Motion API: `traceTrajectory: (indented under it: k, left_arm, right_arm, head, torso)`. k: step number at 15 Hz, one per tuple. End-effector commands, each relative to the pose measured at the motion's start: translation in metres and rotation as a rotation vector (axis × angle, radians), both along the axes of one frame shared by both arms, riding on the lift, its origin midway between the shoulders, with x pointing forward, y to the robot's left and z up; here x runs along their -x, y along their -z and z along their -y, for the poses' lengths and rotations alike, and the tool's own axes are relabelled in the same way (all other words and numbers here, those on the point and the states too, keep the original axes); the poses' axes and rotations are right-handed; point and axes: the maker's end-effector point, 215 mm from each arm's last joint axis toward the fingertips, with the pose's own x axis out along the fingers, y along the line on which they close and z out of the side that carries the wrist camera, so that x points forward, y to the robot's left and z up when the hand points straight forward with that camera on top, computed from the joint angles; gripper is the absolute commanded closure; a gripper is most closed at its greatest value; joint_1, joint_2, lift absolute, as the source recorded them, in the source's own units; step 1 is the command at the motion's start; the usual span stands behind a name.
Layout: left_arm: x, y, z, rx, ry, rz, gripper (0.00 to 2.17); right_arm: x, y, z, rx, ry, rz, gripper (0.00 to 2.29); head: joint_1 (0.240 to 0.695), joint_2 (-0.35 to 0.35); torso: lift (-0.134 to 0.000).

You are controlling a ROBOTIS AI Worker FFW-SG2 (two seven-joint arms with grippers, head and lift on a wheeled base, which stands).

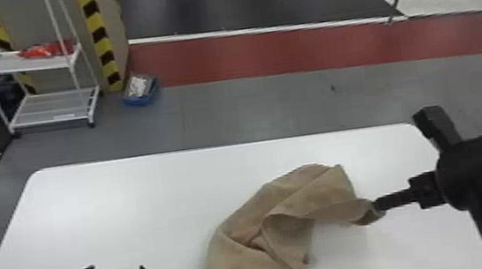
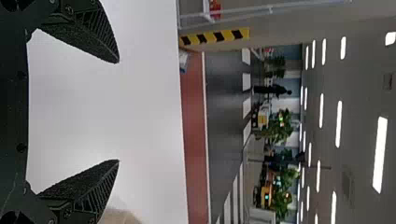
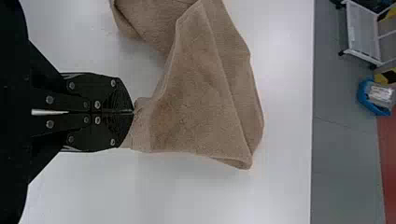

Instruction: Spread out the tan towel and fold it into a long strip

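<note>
The tan towel (image 1: 243,256) lies crumpled on the white table, right of centre, with folds overlapping and its near end running off the head view's bottom edge. My right gripper (image 1: 376,207) is shut on the towel's right end, held slightly up. In the right wrist view the fingers of my right gripper (image 3: 133,112) are pressed together on a pinch of the towel (image 3: 201,93). My left gripper (image 1: 115,268) stands open to the left of the towel, apart from it. In the left wrist view, my left gripper (image 2: 119,112) has nothing between its fingers; a bit of towel (image 2: 119,217) shows beside it.
The white table (image 1: 107,207) has rounded far corners. Beyond it on the floor stand a white wire rack (image 1: 56,107) and a blue bin (image 1: 141,91), away from both arms.
</note>
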Motion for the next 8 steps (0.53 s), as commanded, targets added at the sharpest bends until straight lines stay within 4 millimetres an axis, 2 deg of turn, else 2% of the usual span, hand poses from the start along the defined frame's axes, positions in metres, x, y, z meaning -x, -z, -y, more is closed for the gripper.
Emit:
traceTrajectory:
  k: [1, 3, 4, 6, 8]
  left_arm:
    - [0.01, 0.017, 0.026, -0.008, 0.125, -0.063, 0.15]
    - [0.022, 0.033, 0.058, -0.041, 0.254, -0.109, 0.15]
    - [0.029, 0.042, 0.068, -0.04, 0.279, -0.127, 0.14]
    - [0.038, 0.05, 0.084, -0.045, 0.328, -0.145, 0.14]
    - [0.051, 0.066, 0.1, -0.038, 0.379, -0.205, 0.14]
  right_arm:
    - [-0.014, -0.02, -0.003, -0.055, 0.064, 0.018, 1.78]
    - [-0.018, -0.021, 0.001, -0.038, 0.136, -0.003, 1.78]
    - [-0.02, -0.023, -0.003, -0.044, 0.15, -0.01, 1.78]
    - [-0.03, -0.032, -0.002, -0.033, 0.156, 0.005, 1.78]
    - [-0.031, -0.032, -0.001, -0.03, 0.158, 0.004, 1.78]
  head:
    - [0.695, -0.143]
    - [0.695, -0.179]
    - [0.695, -0.215]
    - [0.695, -0.24]
    - [0.695, -0.266]
  torso:
    - [0.0]
    - [0.0]
    - [0.0]
    - [0.0]
    - [0.0]
